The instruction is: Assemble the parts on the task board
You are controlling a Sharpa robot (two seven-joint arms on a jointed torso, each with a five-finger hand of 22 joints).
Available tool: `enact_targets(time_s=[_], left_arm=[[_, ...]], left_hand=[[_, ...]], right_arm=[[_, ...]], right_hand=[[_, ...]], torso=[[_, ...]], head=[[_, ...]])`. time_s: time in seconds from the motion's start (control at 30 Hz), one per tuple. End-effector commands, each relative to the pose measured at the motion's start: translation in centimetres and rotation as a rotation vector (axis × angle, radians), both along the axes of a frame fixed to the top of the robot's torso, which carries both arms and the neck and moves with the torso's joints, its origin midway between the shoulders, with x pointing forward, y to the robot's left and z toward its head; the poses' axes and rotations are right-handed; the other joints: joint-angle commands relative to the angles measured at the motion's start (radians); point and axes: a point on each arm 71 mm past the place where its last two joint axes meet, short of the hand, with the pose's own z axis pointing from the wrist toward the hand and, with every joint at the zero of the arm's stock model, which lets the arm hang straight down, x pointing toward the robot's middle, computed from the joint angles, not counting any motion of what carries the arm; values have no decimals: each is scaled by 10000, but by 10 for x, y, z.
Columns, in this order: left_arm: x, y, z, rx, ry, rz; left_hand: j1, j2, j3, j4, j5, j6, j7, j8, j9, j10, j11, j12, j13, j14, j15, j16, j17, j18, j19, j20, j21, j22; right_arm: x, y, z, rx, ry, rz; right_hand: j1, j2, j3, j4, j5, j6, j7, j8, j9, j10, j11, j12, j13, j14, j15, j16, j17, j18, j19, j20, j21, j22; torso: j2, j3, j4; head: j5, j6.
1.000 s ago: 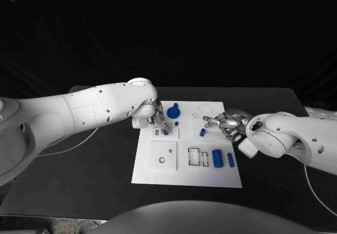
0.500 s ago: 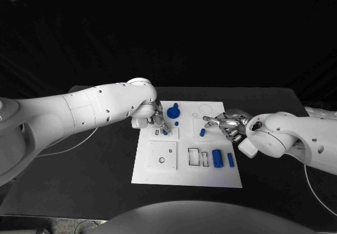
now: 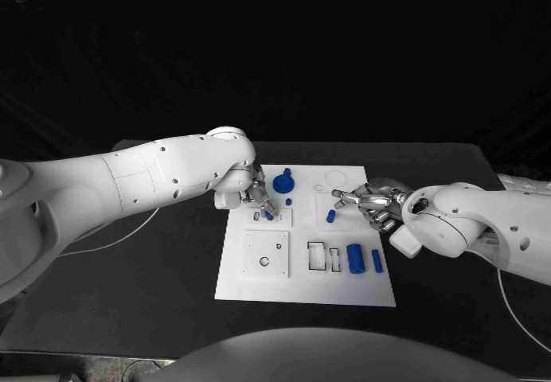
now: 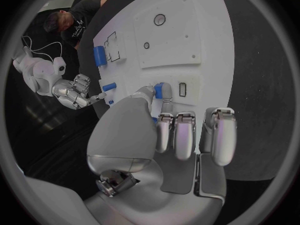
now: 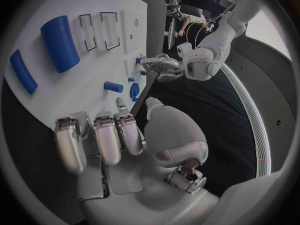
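Observation:
The white task board [image 3: 345, 286] lies mid-table. My left hand [image 3: 255, 193] hovers over its upper left and pinches a small blue peg [image 4: 159, 91] between thumb and finger, right beside a small rectangular slot [image 4: 182, 89]. My right hand [image 3: 369, 204] hangs at the board's right edge, fingers apart, holding nothing. A short blue peg [image 3: 330, 215] lies on the board just in front of its fingertips. A blue knob-shaped part [image 3: 283, 183] stands near the top of the board. A thick blue cylinder [image 3: 356, 259] and a thin blue bar [image 3: 377, 260] lie at the lower right.
Two outlined rectangular slots [image 3: 325, 256] sit left of the cylinder. A square plate with a small hole [image 3: 265, 255] takes the lower left, and a round recess [image 3: 337, 177] the top right. Black table [image 3: 150, 270] surrounds the board.
My left hand with its blue peg has shifted very slightly over the slot. My right hand and the loose parts have stayed where they were.

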Motion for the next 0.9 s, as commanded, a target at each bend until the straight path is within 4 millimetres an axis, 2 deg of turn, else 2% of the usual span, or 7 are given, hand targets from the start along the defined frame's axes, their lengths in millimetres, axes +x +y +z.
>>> enact_targets(time_s=[0.03, 0.53, 0.9], left_arm=[[-1, 8, -1, 1125, 176, 541], [0, 8, -1, 1091, 134, 528], [0, 7, -1, 1059, 172, 434]], left_hand=[[78, 4, 55, -1, 40, 16, -85, 64, 19, 1039, -68, 24, 2630, 1042, -35, 25, 2635, -74, 1052, 10, 24, 2635], [119, 31, 121, 14, 31, 4, -85, 65, 29, 1039, -70, 24, 2630, 1042, -34, 25, 2635, -74, 1052, 7, 24, 2635], [105, 34, 172, 74, -101, -42, -61, 54, 42, 1039, -52, 24, 2630, 1042, -24, 25, 2635, -74, 1052, 8, 24, 2635]], right_arm=[[-1, 1, -1, -7, 52, 133], [-1, 2, -1, -6, 62, 151], [-1, 1, -1, -10, 78, 158]], right_hand=[[113, 9, -42, 4, 43, -90, 330, 57, 14, 1049, 57, 28, 2634, 1042, 48, 41, 2635, -141, 1047, 49, 45, 2631], [113, 9, -42, 4, 43, -90, 330, 57, 14, 1049, 57, 28, 2634, 1042, 48, 41, 2635, -141, 1047, 49, 45, 2631], [131, 12, -44, 2, 50, -92, 329, 61, 14, 1049, 57, 28, 2634, 1042, 48, 41, 2635, -141, 1047, 49, 45, 2631]], torso=[[-2, 1, 1], [0, 2, -3], [-2, 7, -1]], head=[[8, 0], [14, 0], [19, 0]])
